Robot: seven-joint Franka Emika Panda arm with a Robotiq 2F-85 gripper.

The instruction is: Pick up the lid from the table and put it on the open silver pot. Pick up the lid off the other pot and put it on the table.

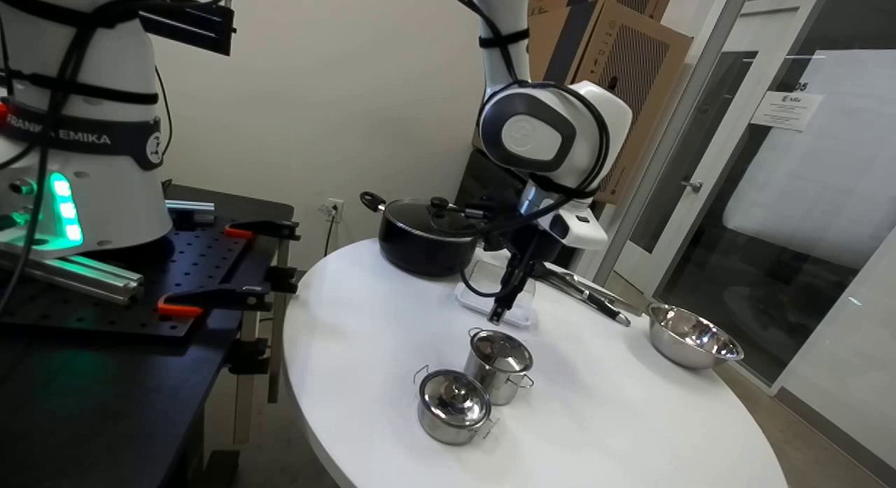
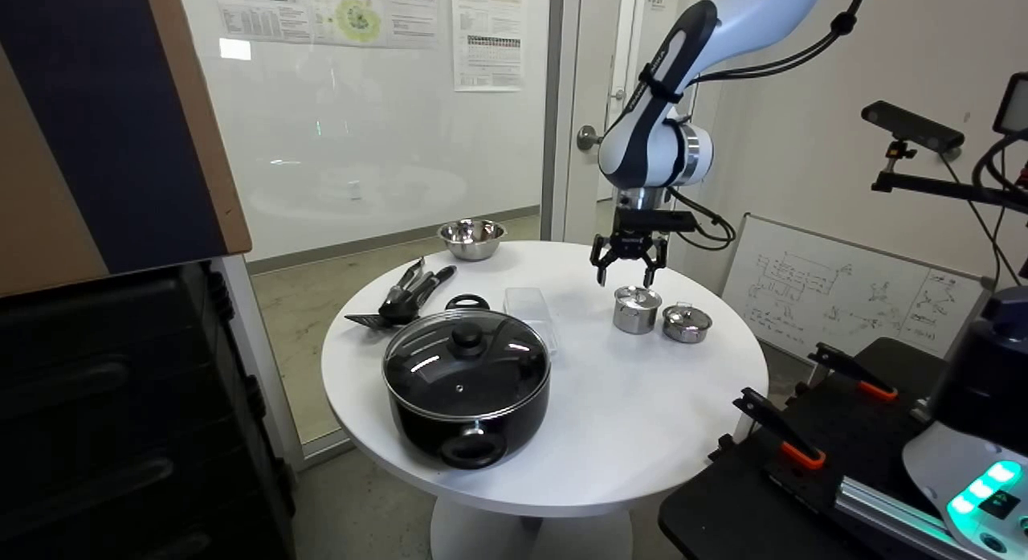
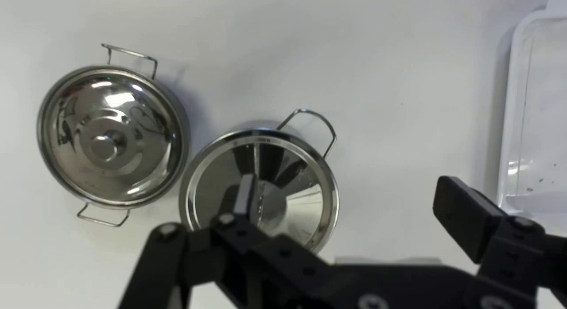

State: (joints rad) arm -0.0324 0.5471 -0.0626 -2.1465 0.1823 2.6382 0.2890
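The silver pot (image 1: 483,379), narrow and tall, stands on the white table (image 1: 364,348); it also shows in an exterior view (image 2: 634,319). In the wrist view its rim (image 3: 333,189) surrounds a shiny steel lid. The other pot (image 1: 445,430), wider and squat, stands close beside it with a domed, knobbed lid (image 3: 66,162) on; this pot also shows in an exterior view (image 2: 685,333). My gripper (image 2: 625,279) is wide open and empty above the table near the narrow pot. In the wrist view (image 3: 350,200) one finger overlaps that pot. No loose lid shows.
A big black pot (image 2: 514,415) with a glass lid stands on the table. A clear plastic container (image 2: 526,303) is between it and the steel pots. Dark-handled utensils (image 2: 401,303) lie beside it, and a steel bowl (image 1: 689,341) stands near the table's edge.
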